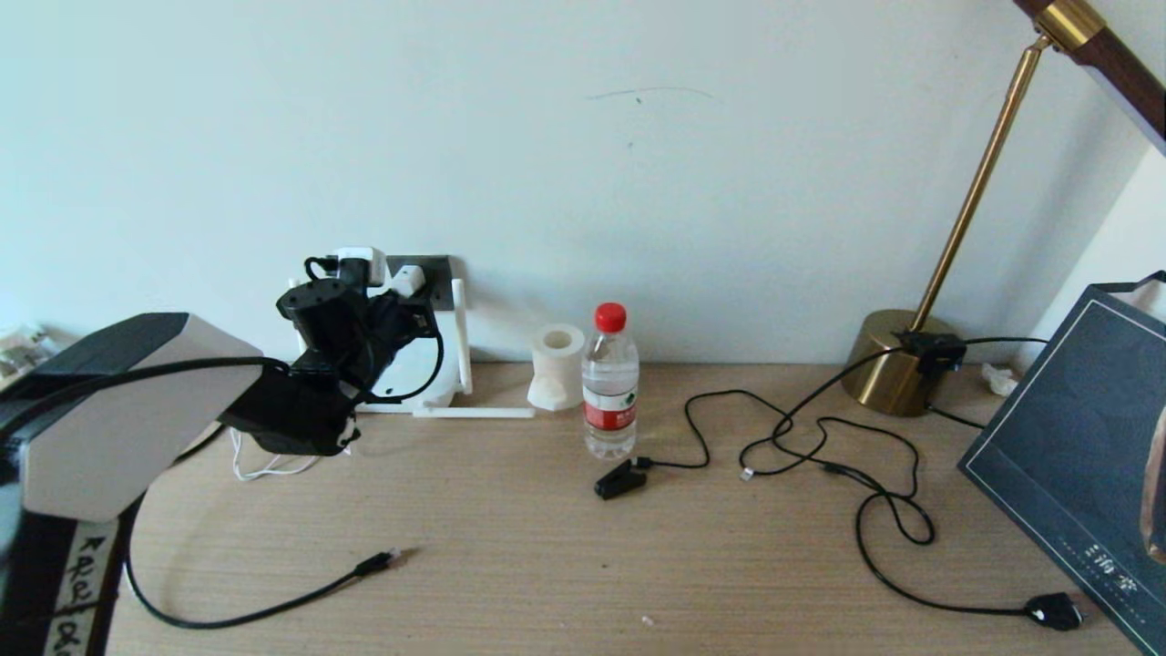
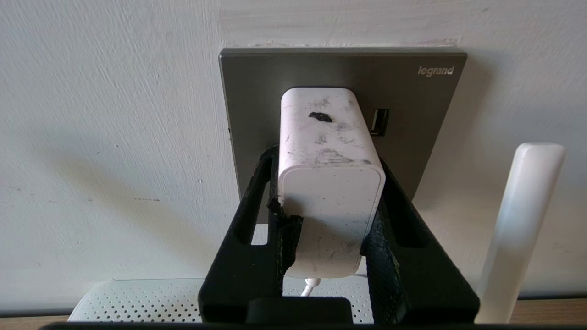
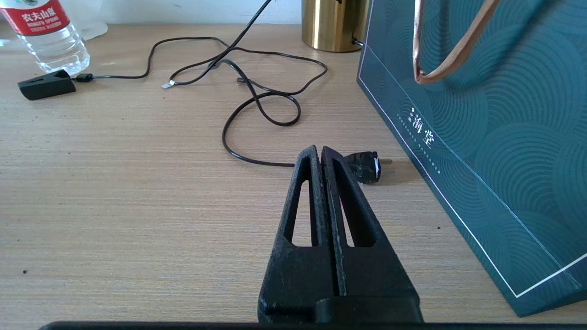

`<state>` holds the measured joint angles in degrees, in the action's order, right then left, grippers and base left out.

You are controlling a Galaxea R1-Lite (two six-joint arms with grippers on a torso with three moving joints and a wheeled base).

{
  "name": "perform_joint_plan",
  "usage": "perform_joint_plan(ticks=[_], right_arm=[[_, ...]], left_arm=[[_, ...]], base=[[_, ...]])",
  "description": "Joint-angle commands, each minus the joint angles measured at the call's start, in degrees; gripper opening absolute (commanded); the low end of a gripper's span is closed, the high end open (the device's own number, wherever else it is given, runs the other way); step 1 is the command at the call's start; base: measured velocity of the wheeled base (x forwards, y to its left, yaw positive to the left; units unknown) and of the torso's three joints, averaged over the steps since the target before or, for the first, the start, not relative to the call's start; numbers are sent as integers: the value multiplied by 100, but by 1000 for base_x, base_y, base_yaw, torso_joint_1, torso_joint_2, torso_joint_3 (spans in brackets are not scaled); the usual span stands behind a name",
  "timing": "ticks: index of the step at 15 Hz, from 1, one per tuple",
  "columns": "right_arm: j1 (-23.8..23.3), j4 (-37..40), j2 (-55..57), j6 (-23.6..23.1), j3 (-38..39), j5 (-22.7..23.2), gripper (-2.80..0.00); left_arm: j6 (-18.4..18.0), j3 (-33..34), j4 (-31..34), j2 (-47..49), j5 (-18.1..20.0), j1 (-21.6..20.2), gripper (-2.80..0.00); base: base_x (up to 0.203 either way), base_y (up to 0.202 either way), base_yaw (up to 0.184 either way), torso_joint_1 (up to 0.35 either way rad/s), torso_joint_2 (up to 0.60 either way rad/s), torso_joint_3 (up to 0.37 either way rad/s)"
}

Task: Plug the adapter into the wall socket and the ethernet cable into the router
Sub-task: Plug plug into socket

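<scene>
My left gripper (image 2: 328, 156) is shut on the white adapter (image 2: 330, 192), one finger on each of its sides. The adapter's front end is pressed to the dark grey wall socket (image 2: 257, 91); its pins are hidden. In the head view the adapter (image 1: 408, 278) sits on the wall socket (image 1: 439, 271) above the white router (image 1: 421, 375). The ethernet cable (image 1: 273, 609) lies loose on the desk, its plug tip (image 1: 387, 558) pointing right. My right gripper (image 3: 320, 149) hovers shut and empty over the desk, far to the right.
A water bottle (image 1: 610, 383) and a white roll (image 1: 557, 364) stand mid-desk. Black cords loop from a clip plug (image 1: 619, 478) to a flat plug (image 1: 1057, 610). A brass lamp (image 1: 897, 364) and a teal bag (image 1: 1075, 456) stand on the right. Router antenna (image 2: 523, 220) rises beside the socket.
</scene>
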<state>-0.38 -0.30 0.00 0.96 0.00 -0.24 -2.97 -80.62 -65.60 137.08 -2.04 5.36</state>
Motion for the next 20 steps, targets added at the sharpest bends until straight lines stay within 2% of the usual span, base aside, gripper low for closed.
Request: perform_joint_plan(ticks=[1,17,18,19,20], right_arm=[[-5,-5,0,0,0,-2,-280],[-1,-5,0,0,0,-2,-280],[3,-5,0,0,0,-2,-280],[2,-5,0,0,0,-2,-280],[0,-5,0,0,0,-2,-280]], left_arm=[[-1,2,-14,64,-7,0,-280],[-1,2,-58,55,-148,79,-280],[-1,2,-61,53,-148,88,-112],[-1,2,-67,46,-148,88,0],[-1,2,-67,26,-148,88,0]], base=[[0,0,0,0,0,0],[0,0,0,0,0,0],[0,0,0,0,0,0],[0,0,0,0,0,0],[0,0,0,0,0,0]])
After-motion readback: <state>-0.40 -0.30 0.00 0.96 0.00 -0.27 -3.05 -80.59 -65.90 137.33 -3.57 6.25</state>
